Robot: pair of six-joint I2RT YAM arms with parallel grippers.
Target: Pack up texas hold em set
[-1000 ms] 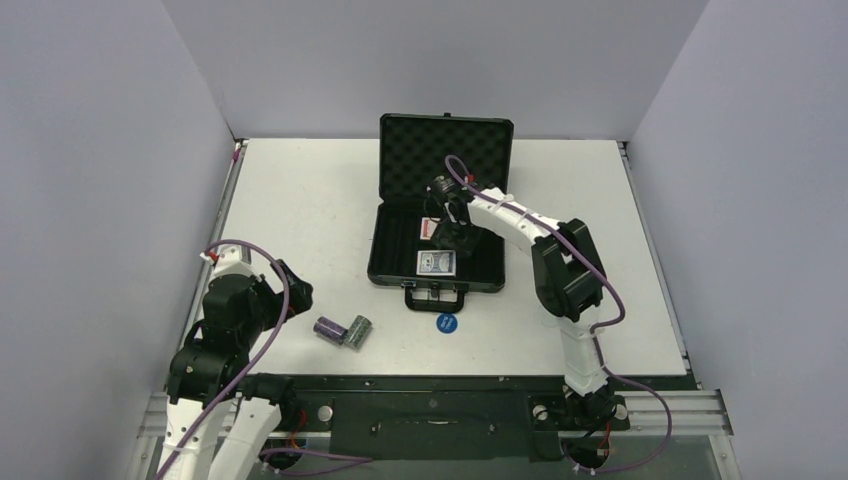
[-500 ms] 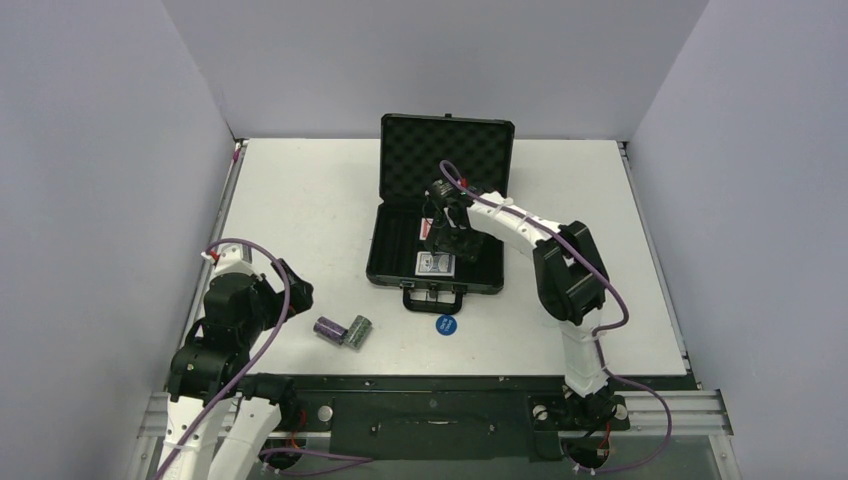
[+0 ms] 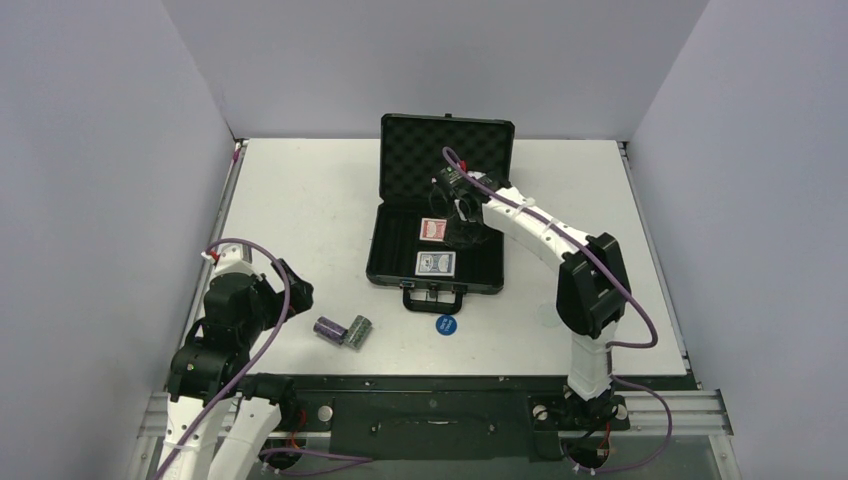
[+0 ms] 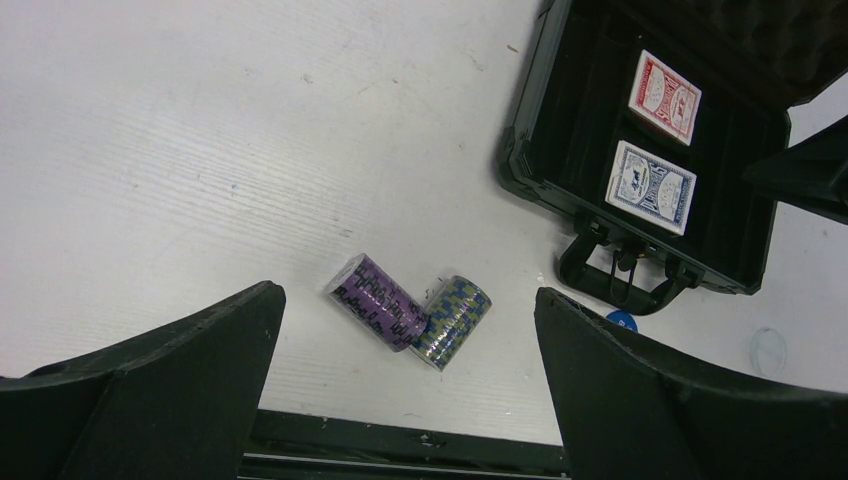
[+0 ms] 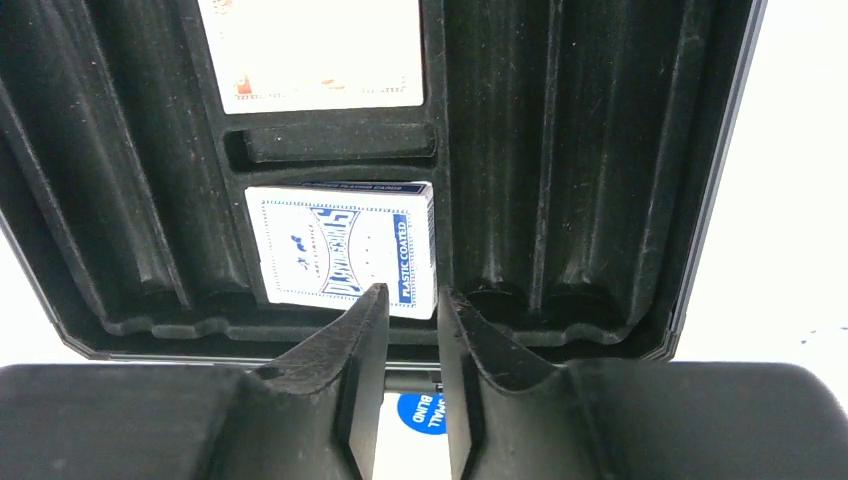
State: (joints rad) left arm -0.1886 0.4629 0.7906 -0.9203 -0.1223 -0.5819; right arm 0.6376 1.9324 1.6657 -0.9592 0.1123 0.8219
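black case (image 3: 415, 160), red deck (image 3: 432, 229), blue deck (image 3: 435, 263), purple chip stack (image 4: 376, 302), green-blue patterned chip stack (image 4: 452, 321), blue disc (image 3: 446, 324), white table (image 3: 300, 200)

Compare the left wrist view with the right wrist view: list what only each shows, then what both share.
Only the left wrist: the purple chip stack and green chip stack, lying touching on the table, and the clear disc.
Only the right wrist: the empty chip grooves close up and the lettering on the blue disc.
Both: the open case, the blue deck in its near slot, the blue disc, and the far deck, red in the left wrist, washed pale in the right.
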